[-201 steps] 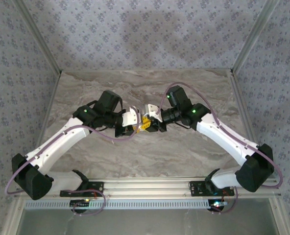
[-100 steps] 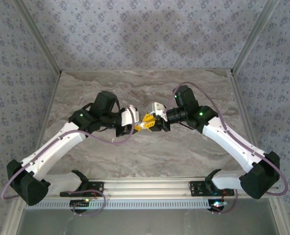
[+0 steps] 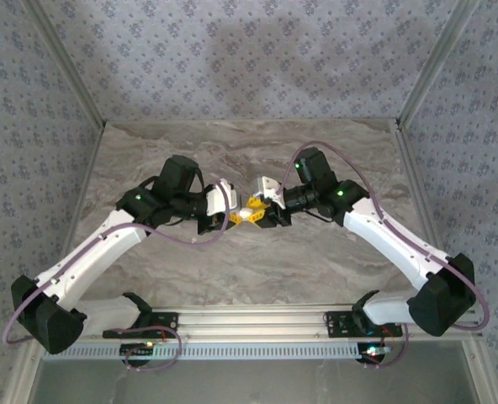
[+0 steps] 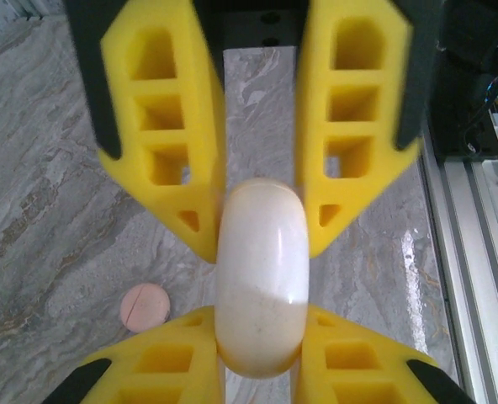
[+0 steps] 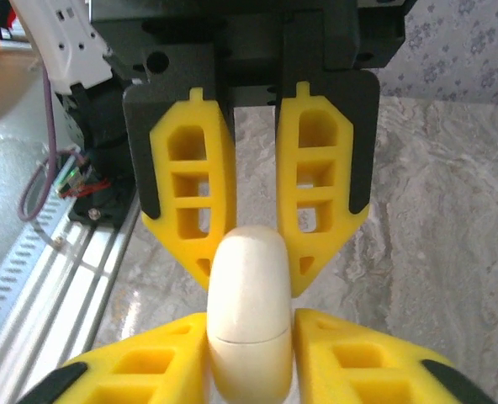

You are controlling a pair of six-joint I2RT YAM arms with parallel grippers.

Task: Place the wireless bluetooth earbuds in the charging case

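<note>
While two grippers share it, one white case [image 4: 262,261] sits above the table [image 4: 55,210]: left gripper [image 4: 260,320] and right gripper [image 5: 251,324] each clamp one end. It is closed, contents hidden. One pink puck [image 4: 145,306] lies on the table.

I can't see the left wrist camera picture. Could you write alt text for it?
A glossy white charging case is pinched from opposite ends by two yellow-fingered tools, the left tool at the top and the right tool at the bottom. Below lies a grey marble table with a small round pink disc; a metal rail runs along the right.
</note>
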